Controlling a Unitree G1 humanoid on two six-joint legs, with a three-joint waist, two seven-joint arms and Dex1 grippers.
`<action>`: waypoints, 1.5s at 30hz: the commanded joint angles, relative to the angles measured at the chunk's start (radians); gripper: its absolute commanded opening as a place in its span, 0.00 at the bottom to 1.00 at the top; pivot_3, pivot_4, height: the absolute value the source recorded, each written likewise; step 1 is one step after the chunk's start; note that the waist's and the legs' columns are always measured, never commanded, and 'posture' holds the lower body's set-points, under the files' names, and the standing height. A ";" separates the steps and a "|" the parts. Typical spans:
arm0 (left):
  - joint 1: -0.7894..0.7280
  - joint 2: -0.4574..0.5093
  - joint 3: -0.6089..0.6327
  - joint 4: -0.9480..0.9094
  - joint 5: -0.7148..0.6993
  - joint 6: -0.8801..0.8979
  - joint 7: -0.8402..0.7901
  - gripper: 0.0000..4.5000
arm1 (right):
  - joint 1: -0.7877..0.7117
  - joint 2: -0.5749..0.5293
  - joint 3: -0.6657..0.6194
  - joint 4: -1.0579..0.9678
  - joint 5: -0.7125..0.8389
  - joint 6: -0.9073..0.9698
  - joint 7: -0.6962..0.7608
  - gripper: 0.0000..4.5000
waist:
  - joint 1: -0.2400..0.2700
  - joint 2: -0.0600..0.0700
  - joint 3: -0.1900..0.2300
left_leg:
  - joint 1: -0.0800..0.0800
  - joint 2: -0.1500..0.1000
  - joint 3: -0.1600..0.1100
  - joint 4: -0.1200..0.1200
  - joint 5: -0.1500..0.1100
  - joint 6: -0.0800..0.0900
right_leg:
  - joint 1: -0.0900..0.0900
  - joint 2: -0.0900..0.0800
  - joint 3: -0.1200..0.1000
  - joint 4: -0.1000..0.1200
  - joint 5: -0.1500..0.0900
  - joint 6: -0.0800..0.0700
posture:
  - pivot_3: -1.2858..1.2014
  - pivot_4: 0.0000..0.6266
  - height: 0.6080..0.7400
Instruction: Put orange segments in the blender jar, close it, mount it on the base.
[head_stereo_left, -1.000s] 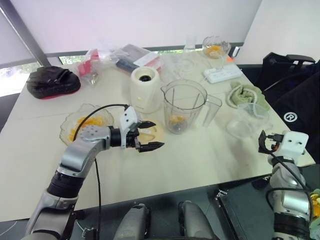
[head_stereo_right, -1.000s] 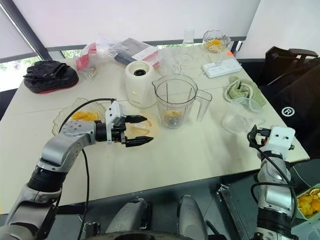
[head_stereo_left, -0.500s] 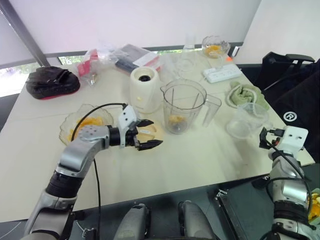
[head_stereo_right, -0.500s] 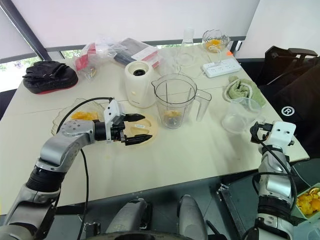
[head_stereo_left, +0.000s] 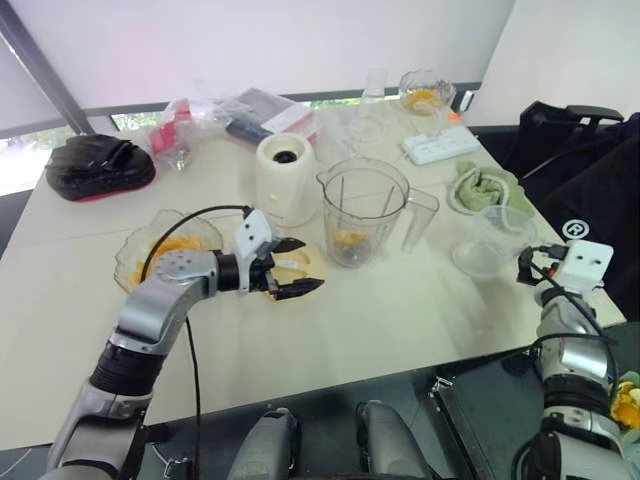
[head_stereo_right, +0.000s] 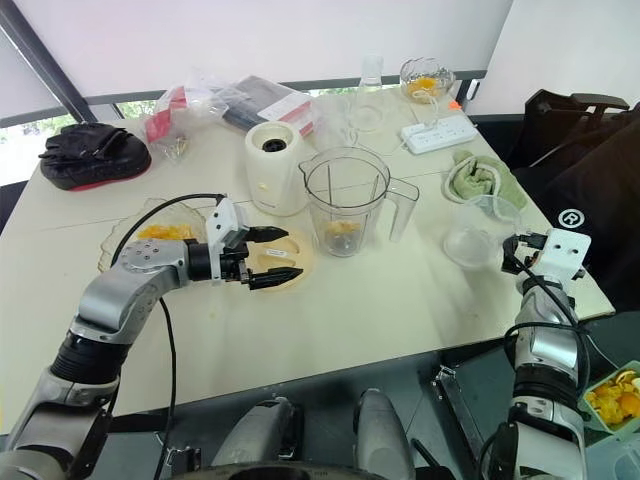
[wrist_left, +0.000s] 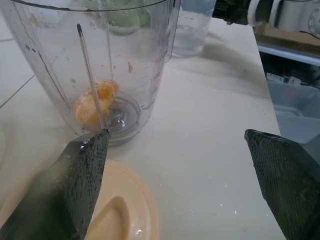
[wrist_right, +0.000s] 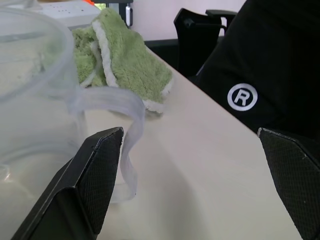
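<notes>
Black left claw (head_stereo_left: 312, 265) gapes wide over the cream lid (wrist_left: 120, 215), empty; right claw (wrist_right: 189, 131) likewise spread.

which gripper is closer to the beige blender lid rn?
Left. The left gripper hovers open right over the lid, beside the blender jar. The right gripper is far off at the right edge of the table, by the clear jug.

I saw the clear blender jar (head_stereo_left: 362, 215) standing upright and uncovered, with orange segments (wrist_left: 95, 100) at its bottom. Its cream lid (wrist_left: 125, 220) lay flat just beside it. The cream base (head_stereo_left: 284, 180) stood near, behind the lid.
</notes>
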 joint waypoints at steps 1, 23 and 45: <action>-0.004 0.013 0.029 -0.039 -0.014 -0.005 0.008 1.00 | -0.032 -0.025 -0.007 0.019 0.013 -0.035 0.023 1.00 | 0.000 0.000 0.000 | 0.000 0.000 0.000 0.000 0.000 0.000 | 0.000 0.000 0.000 0.000 0.000 0.000 | 0.52 0.24 1.00; -0.009 0.016 0.018 -0.033 -0.008 -0.020 0.017 1.00 | -0.008 0.000 0.000 0.031 0.019 -0.053 0.040 1.00 | -0.002 0.000 0.000 | 0.000 0.000 0.000 -0.001 0.000 0.000 | 0.000 0.000 0.000 -0.002 0.000 0.000 | 0.52 0.24 1.00; -0.018 0.013 0.002 -0.027 0.001 -0.032 0.008 1.00 | -0.058 -0.054 -0.001 0.130 0.019 -0.098 0.052 1.00 | -0.002 0.001 0.000 | 0.000 0.000 0.000 -0.001 0.000 0.000 | 0.001 0.000 0.000 -0.003 0.000 0.000 | 0.52 0.24 1.00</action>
